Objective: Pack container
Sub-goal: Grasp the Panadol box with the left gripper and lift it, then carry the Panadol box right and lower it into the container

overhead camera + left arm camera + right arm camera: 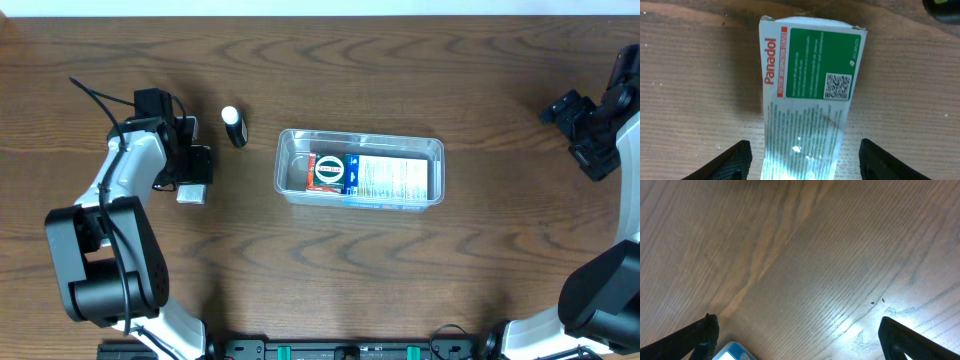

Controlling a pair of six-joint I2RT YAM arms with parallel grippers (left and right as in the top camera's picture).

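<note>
The clear plastic container stands at the table's centre and holds a red and green box and a white and blue box. My left gripper is open at the far left. In the left wrist view its fingers stand either side of a white Panadol box with a green panel, lying on the table, with a gap on each side. The box also shows in the overhead view. My right gripper is open and empty at the far right, over bare wood.
A small black bottle with a white cap stands between the left gripper and the container; a dark shape shows in the left wrist view's top right corner. A blue and white corner of something shows at the right wrist view's bottom edge.
</note>
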